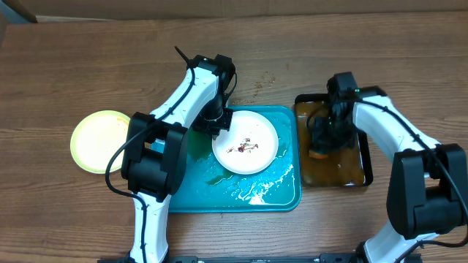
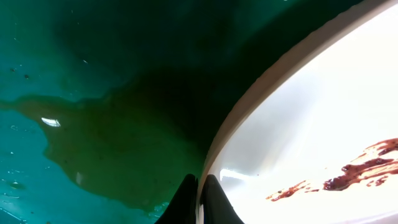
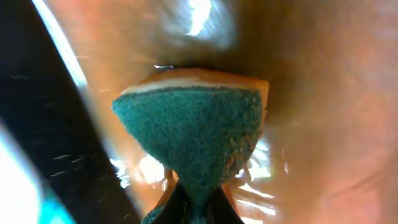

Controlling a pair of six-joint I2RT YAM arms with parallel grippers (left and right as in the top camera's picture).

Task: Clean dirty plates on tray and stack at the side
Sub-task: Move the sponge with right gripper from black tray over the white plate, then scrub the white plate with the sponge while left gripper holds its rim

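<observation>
A white plate with dark brown smears lies in the teal tray. My left gripper is shut on its left rim; in the left wrist view the fingers pinch the plate's edge over the wet tray floor. A pale yellow-green plate lies on the table left of the tray. My right gripper is shut on a green and orange sponge, held down in the brown liquid of the black tray. A third plate is not in view.
Brownish water and foam pool on the teal tray's floor, front right. The black tray stands right against the teal tray's right side. The wooden table surrounds both.
</observation>
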